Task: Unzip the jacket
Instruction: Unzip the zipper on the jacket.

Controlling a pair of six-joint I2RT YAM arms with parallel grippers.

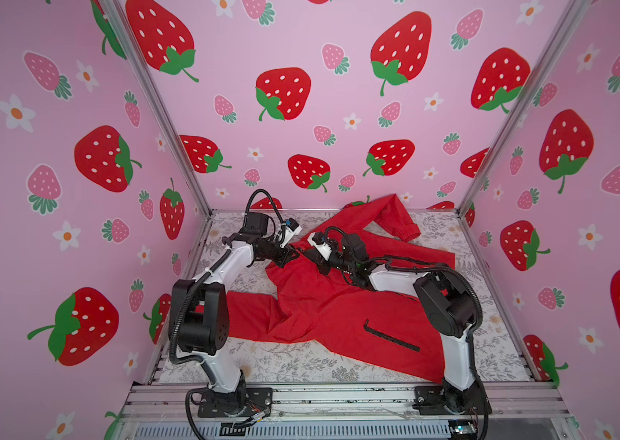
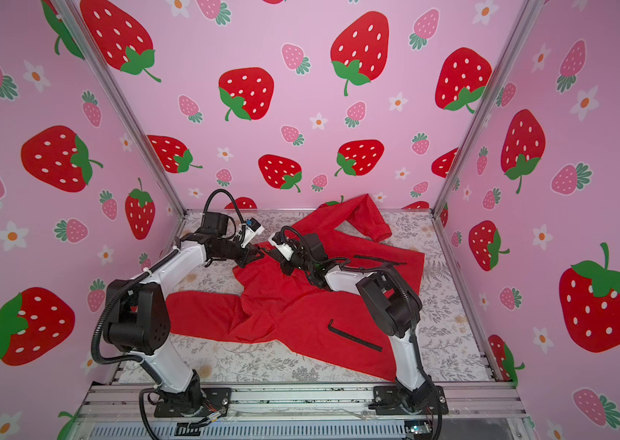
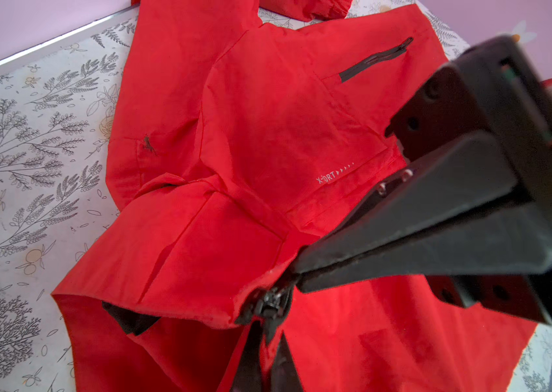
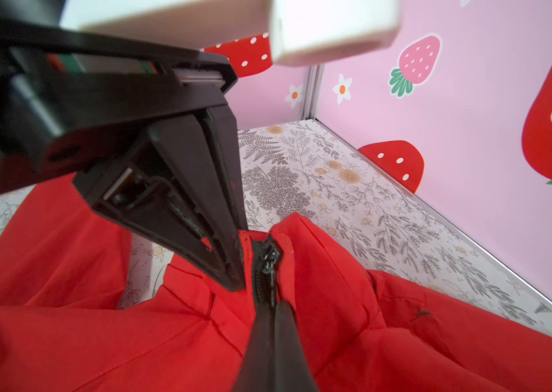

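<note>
Floral table (image 1: pixel 293 364); left fingers (image 3: pixel 250 359) pinch jacket collar, right fingers (image 4: pixel 288 339) pinch front zipper pull.

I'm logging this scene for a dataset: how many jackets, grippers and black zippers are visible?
jacket: 1
grippers: 2 (left gripper, right gripper)
black zippers: 3 (front zipper, near pocket zipper, far pocket zipper)
Total: 6

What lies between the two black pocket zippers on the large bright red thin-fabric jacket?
Plain red jacket fabric, with the right arm's black-and-white elbow hanging over it, as a top view shows.
</note>
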